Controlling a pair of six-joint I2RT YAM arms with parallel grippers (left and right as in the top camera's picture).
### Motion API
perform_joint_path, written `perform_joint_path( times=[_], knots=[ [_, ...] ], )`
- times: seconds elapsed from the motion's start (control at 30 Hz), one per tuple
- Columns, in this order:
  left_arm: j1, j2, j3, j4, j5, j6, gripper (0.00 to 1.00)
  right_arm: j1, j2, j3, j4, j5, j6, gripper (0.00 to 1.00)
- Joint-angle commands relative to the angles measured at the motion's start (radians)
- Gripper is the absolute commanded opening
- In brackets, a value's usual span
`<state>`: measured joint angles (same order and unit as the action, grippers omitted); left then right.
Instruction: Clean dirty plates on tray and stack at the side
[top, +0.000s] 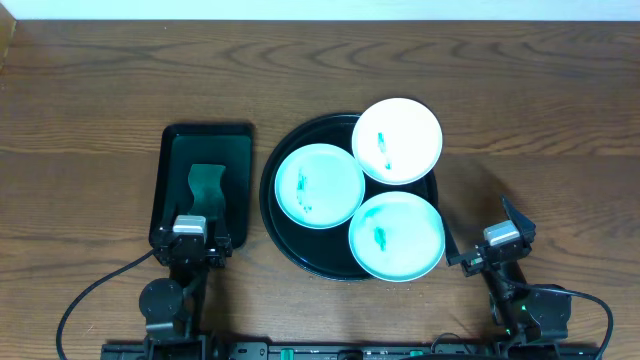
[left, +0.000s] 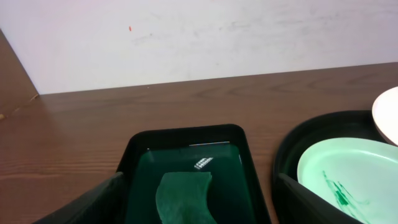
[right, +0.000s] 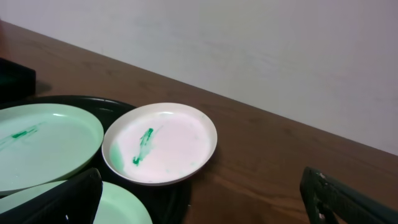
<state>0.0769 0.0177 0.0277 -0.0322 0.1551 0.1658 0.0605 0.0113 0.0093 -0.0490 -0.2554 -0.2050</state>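
On the desk (top: 90, 90), the round tray (top: 272, 225) is sitting at centre, carrying all three plates (top: 319, 186), each showing teal smears. Nothing is lying stacked aside, so I am judging the whole job as remaining. The left wrist view is showing the rectangular tray (left: 186, 134) holding a green cloth (left: 183, 196), which the right wrist view is missing. The left fingers (left: 93, 202) and right fingers (right: 68, 199) are gaping wide, holding nothing.

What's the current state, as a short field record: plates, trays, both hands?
plates: white plate, left mint plate, near mint plate; all smeared teal
location: all on round black tray, none stacked aside
rectangular tray: holds green sponge
left hand: open, empty, at rectangular tray's near end
right hand: open, empty, right of round tray
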Motion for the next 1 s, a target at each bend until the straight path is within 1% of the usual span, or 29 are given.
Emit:
perform_joint_path(
  times=[0.0,0.3,0.4,0.43,0.47,0.53,0.67,0.8,0.87,0.9,0.97],
  knots=[
    [0.002,0.002,-0.024,-0.022,0.018,0.013,0.74,-0.006,-0.002,-0.004,0.010,-0.007,-0.013,0.99],
    [0.002,0.002,-0.024,-0.022,0.018,0.013,0.74,-0.007,-0.002,-0.004,0.011,-0.011,-0.013,0.99],
    [0.002,0.002,-0.024,-0.022,0.013,0.014,0.75,-0.006,-0.002,-0.004,0.011,-0.050,0.008,0.99],
    [0.002,0.002,-0.024,-0.018,0.012,0.013,0.93,-0.006,-0.002,-0.004,0.014,-0.055,0.032,0.99],
    [0.002,0.002,-0.023,-0.003,0.012,-0.021,0.93,-0.006,-0.002,-0.004,0.040,-0.082,0.087,0.99],
    [0.002,0.002,-0.022,0.002,-0.023,-0.069,0.93,-0.006,-0.002,0.000,0.047,-0.094,0.116,0.99],
    [0.002,0.002,0.003,0.026,-0.041,-0.077,0.93,-0.007,0.021,0.028,0.037,-0.118,0.145,0.99],
    [0.002,0.039,0.070,0.001,-0.044,-0.077,0.93,-0.007,0.108,0.121,0.023,-0.172,0.145,0.99],
    [0.002,0.098,0.135,-0.070,-0.061,-0.077,0.93,-0.007,0.203,0.209,0.011,-0.199,0.145,0.99],
    [0.002,0.167,0.198,-0.117,-0.061,-0.079,0.93,-0.007,0.285,0.283,-0.010,-0.206,0.145,0.99],
    [0.002,0.241,0.272,-0.171,-0.061,-0.102,0.93,-0.007,0.398,0.386,-0.052,-0.206,0.142,0.99]
  ],
)
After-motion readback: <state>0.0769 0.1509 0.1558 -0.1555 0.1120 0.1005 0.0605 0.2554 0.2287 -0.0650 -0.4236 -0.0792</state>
